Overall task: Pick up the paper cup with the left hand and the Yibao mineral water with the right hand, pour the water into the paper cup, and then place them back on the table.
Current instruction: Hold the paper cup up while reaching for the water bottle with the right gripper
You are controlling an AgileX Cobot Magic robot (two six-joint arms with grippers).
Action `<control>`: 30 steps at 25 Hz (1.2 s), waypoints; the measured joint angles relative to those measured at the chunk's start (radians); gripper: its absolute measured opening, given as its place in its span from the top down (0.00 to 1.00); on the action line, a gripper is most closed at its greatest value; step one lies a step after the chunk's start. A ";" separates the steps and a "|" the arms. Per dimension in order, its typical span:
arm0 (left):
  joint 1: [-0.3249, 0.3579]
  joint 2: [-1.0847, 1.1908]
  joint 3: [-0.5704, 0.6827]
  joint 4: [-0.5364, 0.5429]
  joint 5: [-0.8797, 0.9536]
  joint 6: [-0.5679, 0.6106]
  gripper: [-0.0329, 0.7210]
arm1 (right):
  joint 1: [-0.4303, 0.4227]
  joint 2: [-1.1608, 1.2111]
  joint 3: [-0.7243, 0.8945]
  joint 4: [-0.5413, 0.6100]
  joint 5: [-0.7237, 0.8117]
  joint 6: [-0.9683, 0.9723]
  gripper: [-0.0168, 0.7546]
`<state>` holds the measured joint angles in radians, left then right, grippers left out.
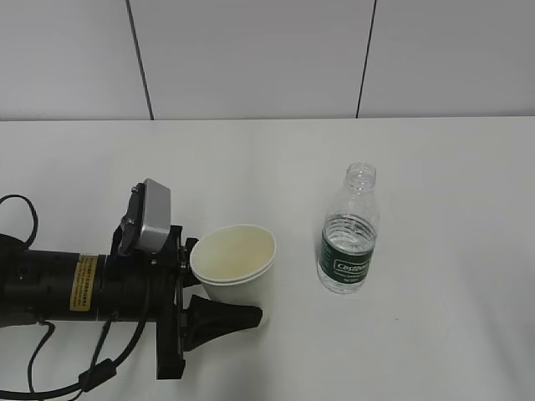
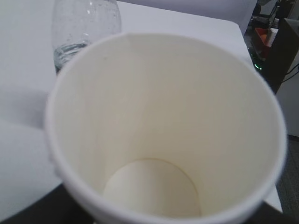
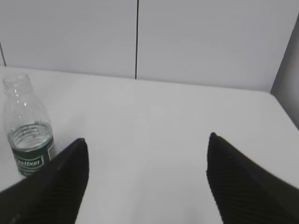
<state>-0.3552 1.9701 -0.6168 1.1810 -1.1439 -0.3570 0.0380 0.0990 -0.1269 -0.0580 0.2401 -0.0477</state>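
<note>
Near the table's (image 1: 435, 167) front-left edge, left hand (image 1: 219, 292) grasps the empty paper cup (image 1: 234, 263); Yibao mineral water (image 1: 349, 230) stands mid-table, ungrasped; right hand (image 3: 147, 179) spread wide. Pouring remains.

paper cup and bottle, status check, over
Left claw shut on paper cup, cup empty. Right claw open, holding nothing. Yibao mineral water upright on table, uncapped. Nothing in the way.

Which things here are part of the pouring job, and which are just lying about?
Part of the job: paper cup, tilted in the left gripper; water bottle, upright and uncapped; right gripper, open and empty; table.
Lying about: nothing else on the table; only the wall panels behind.
</note>
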 joint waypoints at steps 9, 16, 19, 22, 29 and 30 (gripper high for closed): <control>0.000 0.000 0.000 -0.002 0.000 0.000 0.39 | 0.000 0.392 0.000 -0.002 -0.327 0.019 0.23; 0.000 0.000 0.000 -0.003 0.000 0.000 0.39 | 0.000 0.748 0.000 -0.214 -0.665 0.129 0.23; 0.000 0.000 0.000 -0.003 0.000 0.000 0.39 | 0.000 0.893 0.000 -0.252 -0.821 0.140 0.23; 0.000 0.000 0.000 -0.004 0.000 0.000 0.39 | 0.000 1.042 -0.002 -0.293 -0.997 0.141 0.23; 0.000 0.000 0.000 -0.004 0.000 0.000 0.39 | 0.000 1.353 -0.005 -0.369 -1.281 0.078 0.23; 0.000 0.000 0.000 -0.004 0.000 0.000 0.39 | 0.000 1.388 -0.005 -0.374 -1.314 0.074 0.23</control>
<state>-0.3552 1.9701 -0.6168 1.1769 -1.1439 -0.3570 0.0380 1.4868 -0.1318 -0.4315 -1.0734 0.0260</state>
